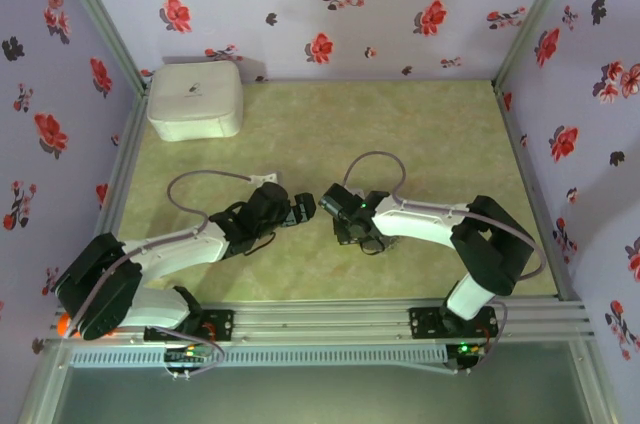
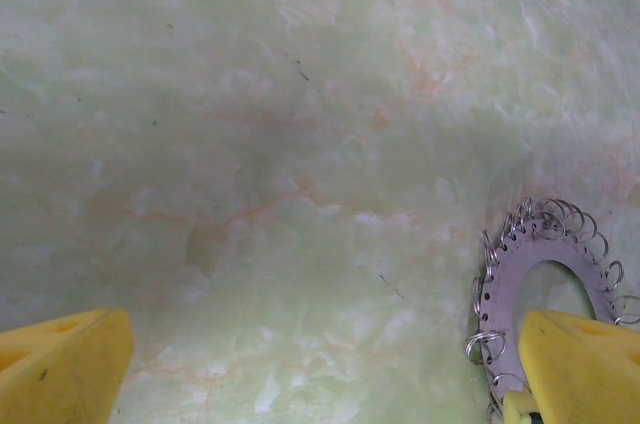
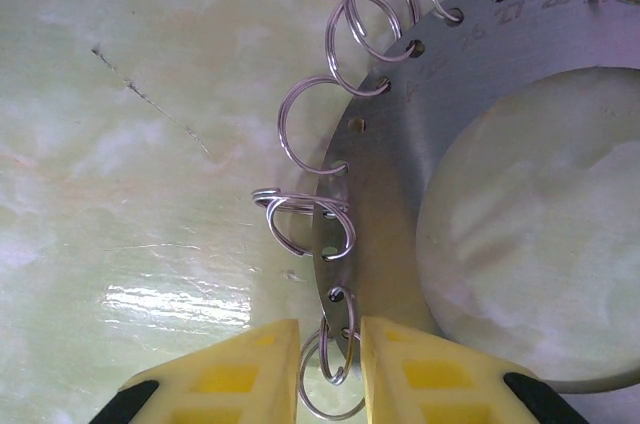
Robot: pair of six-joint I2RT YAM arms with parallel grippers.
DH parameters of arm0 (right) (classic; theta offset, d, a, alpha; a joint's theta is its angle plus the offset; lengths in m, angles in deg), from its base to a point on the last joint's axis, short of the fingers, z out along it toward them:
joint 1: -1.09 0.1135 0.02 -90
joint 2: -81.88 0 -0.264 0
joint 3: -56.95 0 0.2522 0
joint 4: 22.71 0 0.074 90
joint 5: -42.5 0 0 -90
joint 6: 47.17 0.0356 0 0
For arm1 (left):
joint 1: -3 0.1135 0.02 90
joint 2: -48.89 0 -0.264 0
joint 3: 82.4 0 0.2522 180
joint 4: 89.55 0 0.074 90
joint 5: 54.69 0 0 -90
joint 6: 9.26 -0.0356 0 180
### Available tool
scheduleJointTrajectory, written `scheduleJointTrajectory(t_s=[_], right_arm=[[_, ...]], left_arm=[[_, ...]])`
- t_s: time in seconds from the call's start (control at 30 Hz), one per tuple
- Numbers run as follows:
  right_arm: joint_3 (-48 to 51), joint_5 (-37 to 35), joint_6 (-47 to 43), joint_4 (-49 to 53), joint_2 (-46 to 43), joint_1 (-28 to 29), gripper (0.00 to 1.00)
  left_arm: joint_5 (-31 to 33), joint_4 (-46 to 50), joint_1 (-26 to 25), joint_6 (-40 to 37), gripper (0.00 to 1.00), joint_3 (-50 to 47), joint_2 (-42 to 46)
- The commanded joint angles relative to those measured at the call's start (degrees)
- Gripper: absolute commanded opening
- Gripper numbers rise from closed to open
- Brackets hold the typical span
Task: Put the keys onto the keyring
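Right wrist view: the right gripper (image 3: pixel 330 339) is low over the table (image 3: pixel 150 194), its yellow fingertips on either side of the rim of the keyring (image 3: pixel 390 164).
Keyring: lies flat on the table between the two arms. It is a grey disc with an open centre and many small wire loops threaded through holes along its edge.
Right gripper: parted only a little. One wire loop (image 3: pixel 325 369) and the disc's edge sit in the narrow gap, with table showing beside the wire, so it appears to clamp nothing.
Left gripper (image 2: pixel 325 354): wide open and holding nothing, high over the table to the left of the keyring (image 2: pixel 505 284).
Step in hand: probably working a single loop at the rim.
Doing it well: centre the fingertips on that one loop and keep clear of its neighbours, which overlap closely. Close gently, since thin wire slips easily.
Steadying: the disc looks light and likely to slide, so the left gripper could press it flat first.
Risk: dragging the whole disc sideways.
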Motion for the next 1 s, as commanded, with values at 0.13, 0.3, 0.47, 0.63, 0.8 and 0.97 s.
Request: scheduleJointTrajectory(t_s=[0.13, 0.3, 0.47, 0.63, 0.8, 0.97], right_arm=[[-0.18, -2.86, 3.41, 4.65, -2.56, 0.48, 0.34], [0.92, -5.81, 8.19, 6.24, -7.94, 0.44, 0.34], [3.53, -6.38, 15.69, 6.43, -11.90, -0.01, 0.32], [2.31, -3.07, 14.47, 4.91, -8.90, 0.12, 0.31], [1.07, -2.02, 12.55, 4.07, -5.41, 0.52, 0.30], [0.29, -1.25, 11.26, 3.19, -3.22, 0.55, 0.27]], left_arm=[[1.57, -0.34, 0.52, -0.69, 1.00, -0.22, 0.02], [1.46, -0.78, 0.67, -0.77, 1.00, -0.62, 0.05], [1.40, -1.26, 0.73, -0.67, 1.00, -0.66, 0.06], [1.18, -1.92, 0.78, -0.51, 1.00, -0.89, -0.21], [1.07, -1.74, 0.77, -0.50, 1.00, -1.47, 0.55], [1.12, -1.66, 0.78, -0.13, 1.00, -1.94, 0.93]])
